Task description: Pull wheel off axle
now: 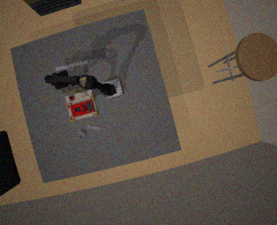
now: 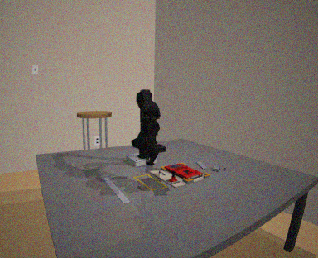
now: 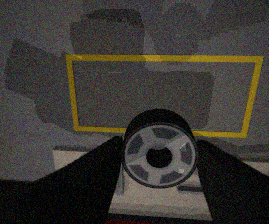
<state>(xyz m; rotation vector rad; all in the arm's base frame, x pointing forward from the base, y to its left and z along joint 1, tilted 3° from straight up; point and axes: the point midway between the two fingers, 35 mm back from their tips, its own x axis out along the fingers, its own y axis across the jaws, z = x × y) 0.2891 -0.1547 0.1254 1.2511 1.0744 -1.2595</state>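
Observation:
My gripper (image 3: 158, 145) is shut on the wheel. The wheel (image 3: 137, 169) is dark with a light spoked hub and faces the wrist camera; its centre hole shows no axle. It hangs above the table at the near line of the marked area. The marked area is a yellow outline (image 3: 165, 58) (image 2: 142, 176) on the table, crossed by the arm's shadow in the wrist view. A small red stand (image 2: 173, 179) (image 1: 71, 97) is on the pale base plate beside the marked area; the upright axle is too small to make out. In the top and exterior views the wheel cannot be made out against the black arm.
A red panel (image 1: 83, 108) (image 2: 183, 170) lies on the pale base. A long pale strip (image 1: 72, 65) (image 2: 116, 190) lies on the marked area's other side. A small pale piece (image 1: 93, 128) (image 2: 200, 164) and smaller grey bits lie beyond the red panel. The arm stands on a white block (image 2: 136, 160).

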